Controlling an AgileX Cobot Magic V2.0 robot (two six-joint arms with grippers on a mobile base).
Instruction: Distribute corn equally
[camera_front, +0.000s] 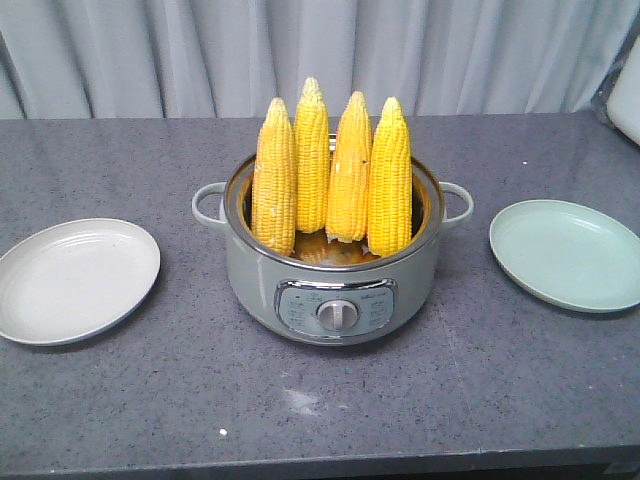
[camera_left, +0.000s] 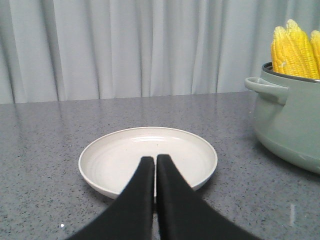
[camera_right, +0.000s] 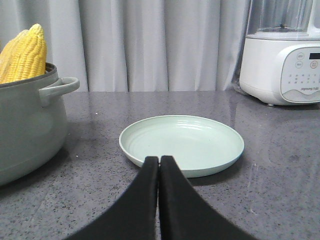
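Several yellow corn cobs (camera_front: 330, 180) stand upright, tips up, in a grey-green electric pot (camera_front: 333, 300) at the table's middle. The corn (camera_left: 292, 47) shows at the right edge of the left wrist view, and the corn (camera_right: 22, 55) at the left edge of the right wrist view. A white plate (camera_front: 75, 280) lies left of the pot, a pale green plate (camera_front: 565, 252) right of it. My left gripper (camera_left: 155, 159) is shut with nothing in it, tips over the white plate's (camera_left: 125, 155) near rim. My right gripper (camera_right: 159, 159) is shut on nothing at the green plate's (camera_right: 200, 140) near rim.
The pot has side handles (camera_front: 208, 203) and a front control dial (camera_front: 337, 315). A white blender base (camera_right: 280, 65) stands at the back right. Grey curtains hang behind the dark speckled table (camera_front: 320, 400), whose front edge runs along the bottom of the front view.
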